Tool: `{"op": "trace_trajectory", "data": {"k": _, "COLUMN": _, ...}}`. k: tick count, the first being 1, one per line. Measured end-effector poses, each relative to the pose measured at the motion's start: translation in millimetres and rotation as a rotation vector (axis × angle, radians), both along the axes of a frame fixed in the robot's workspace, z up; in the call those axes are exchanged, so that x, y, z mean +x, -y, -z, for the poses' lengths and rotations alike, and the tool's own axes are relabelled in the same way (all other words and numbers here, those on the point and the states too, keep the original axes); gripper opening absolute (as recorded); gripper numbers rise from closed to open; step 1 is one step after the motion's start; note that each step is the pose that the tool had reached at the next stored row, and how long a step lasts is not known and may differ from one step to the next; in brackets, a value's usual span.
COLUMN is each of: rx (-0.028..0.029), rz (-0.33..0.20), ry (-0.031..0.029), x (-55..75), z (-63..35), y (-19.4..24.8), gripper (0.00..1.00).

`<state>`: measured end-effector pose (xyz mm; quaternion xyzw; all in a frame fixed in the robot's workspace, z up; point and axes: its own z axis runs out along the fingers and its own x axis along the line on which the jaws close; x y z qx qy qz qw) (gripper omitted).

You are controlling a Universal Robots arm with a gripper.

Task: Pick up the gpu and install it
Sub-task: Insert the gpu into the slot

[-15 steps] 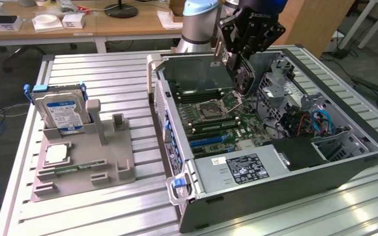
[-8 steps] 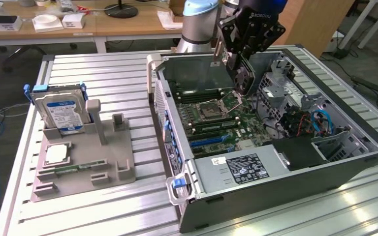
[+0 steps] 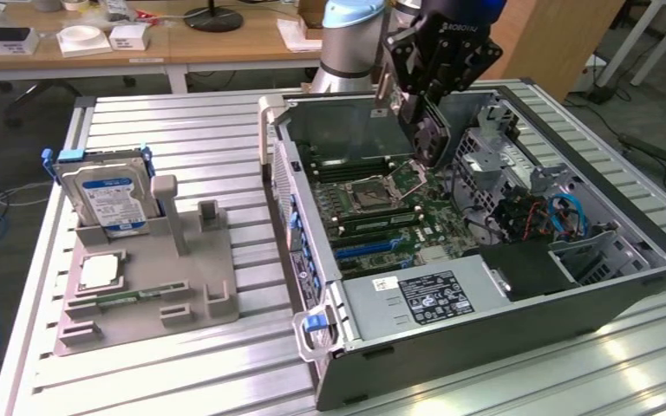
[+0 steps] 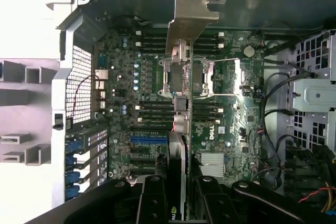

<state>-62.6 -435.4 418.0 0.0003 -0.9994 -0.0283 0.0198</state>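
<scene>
My claw (image 4: 178, 192) is clamped on the gpu (image 4: 185, 24), which hangs edge-down over the motherboard (image 3: 385, 208), upper middle of the exterior view.

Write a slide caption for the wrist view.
Gripper holds the gpu edge-on over the motherboard inside the open computer case.

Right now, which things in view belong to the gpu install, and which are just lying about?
Job in hand:
gpu, held in the gripper above the open computer case
motherboard inside the case

Lying about:
hard drive, upright in the grey holder
processor chip, flat on the same holder
</scene>
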Motion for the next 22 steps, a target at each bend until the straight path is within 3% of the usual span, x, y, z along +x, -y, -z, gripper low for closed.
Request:
{"op": "trace_trajectory", "data": {"k": 13, "rx": 0.0000, "rz": -0.090, "ry": 0.0000, "x": 0.0, "z": 0.0, "y": 0.0, "gripper": 0.27}}
{"op": "trace_trajectory", "data": {"k": 22, "rx": -0.0001, "rz": -0.123, "ry": 0.0000, "x": 0.0, "z": 0.0, "y": 0.0, "gripper": 0.27}}
